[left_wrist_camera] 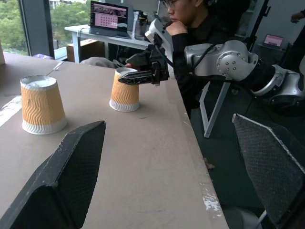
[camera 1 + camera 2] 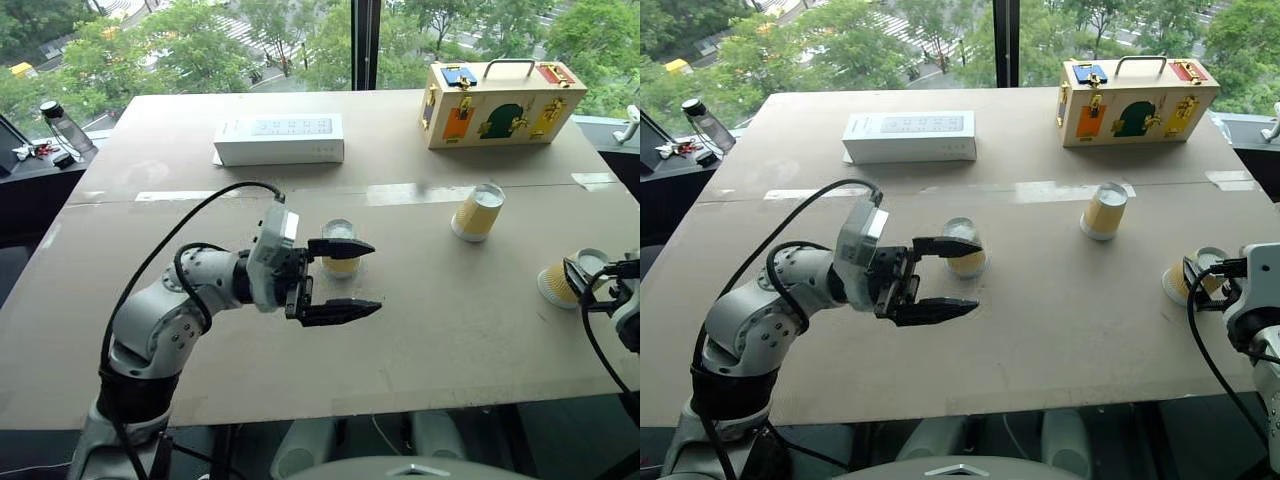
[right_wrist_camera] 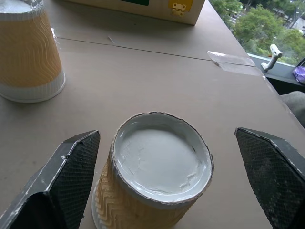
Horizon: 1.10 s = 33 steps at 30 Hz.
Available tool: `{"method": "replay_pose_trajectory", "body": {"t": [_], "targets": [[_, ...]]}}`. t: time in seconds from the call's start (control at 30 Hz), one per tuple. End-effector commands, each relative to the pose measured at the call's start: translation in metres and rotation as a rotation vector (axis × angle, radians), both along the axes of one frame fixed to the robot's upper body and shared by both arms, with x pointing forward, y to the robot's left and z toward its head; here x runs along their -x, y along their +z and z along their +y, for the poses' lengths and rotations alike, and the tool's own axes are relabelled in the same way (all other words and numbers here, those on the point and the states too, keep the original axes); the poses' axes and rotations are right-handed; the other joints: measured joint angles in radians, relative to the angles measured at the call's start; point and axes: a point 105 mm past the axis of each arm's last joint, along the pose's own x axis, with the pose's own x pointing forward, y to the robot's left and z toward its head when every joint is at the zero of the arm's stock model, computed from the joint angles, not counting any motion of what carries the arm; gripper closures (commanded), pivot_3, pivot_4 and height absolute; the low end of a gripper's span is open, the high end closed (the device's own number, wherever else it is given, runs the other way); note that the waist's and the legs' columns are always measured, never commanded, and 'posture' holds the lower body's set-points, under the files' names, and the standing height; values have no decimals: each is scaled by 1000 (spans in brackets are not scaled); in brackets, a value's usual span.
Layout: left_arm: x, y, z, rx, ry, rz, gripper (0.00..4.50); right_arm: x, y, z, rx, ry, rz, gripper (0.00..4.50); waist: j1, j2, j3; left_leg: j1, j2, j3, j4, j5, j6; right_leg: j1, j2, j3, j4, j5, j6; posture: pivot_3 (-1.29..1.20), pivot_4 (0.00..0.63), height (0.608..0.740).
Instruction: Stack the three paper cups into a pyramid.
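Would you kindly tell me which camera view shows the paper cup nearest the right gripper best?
The right wrist view: the cup stands upside down between the open fingers, white base up. Both eye views show it small at the table's right edge. The left wrist view shows its side.

The tan table carries three paper cups, a white box and a case.
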Motion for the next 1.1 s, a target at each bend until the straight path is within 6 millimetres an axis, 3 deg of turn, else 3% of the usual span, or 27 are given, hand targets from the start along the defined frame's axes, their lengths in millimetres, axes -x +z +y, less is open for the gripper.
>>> {"method": "replay_pose_trajectory", "body": {"t": [0.03,0.17,0.23,0.37,0.43,0.57,0.7,0.9,1.1], "targets": [[7,8,0,19,-28,-42,96,-1,2,1,-63,-9,-16,0,2,0,0,0,0,0,0,0,0,0,0,0,0,0,0,0,150,740],[7,7,1,21,-22,-43,0,-2,1,-1,-101,-18,-20,1918,1,0,0,0,0,0,0,0,0,0,0,0,0,0,0,0,150,740],[7,6,1,19,-18,-44,0,-1,2,-3,-88,-20,-20,2258,1,0,0,0,0,0,0,0,0,0,0,0,-1,0,0,0,150,740],[-4,3,7,58,90,-58,0,-2,21,16,-81,99,-84,2260,1,1,0,-1,0,1,0,0,0,0,0,0,-1,0,0,0,150,740],[-18,4,14,121,225,-71,0,-4,32,44,-43,261,-102,2260,0,2,1,0,1,1,0,0,0,0,0,1,-1,0,0,0,150,740],[-16,-7,38,164,292,-29,0,-10,45,119,-18,620,-112,2260,-9,2,1,1,3,4,0,0,0,0,1,2,-1,0,0,0,150,740],[-14,-18,66,152,375,38,0,-25,41,165,34,812,-102,2260,-24,1,2,1,6,5,0,0,0,-1,1,0,-1,1,-1,0,150,740],[-8,-32,101,77,464,39,0,-57,32,203,52,946,-84,2260,-17,0,3,-1,5,5,-1,0,-1,-3,1,-1,-2,2,-3,0,150,740],[-4,-35,117,61,510,36,0,-60,22,221,48,1027,-58,2260,-16,1,3,-2,5,5,-1,-1,-2,-5,1,-1,-2,2,-3,0,150,740]]}}
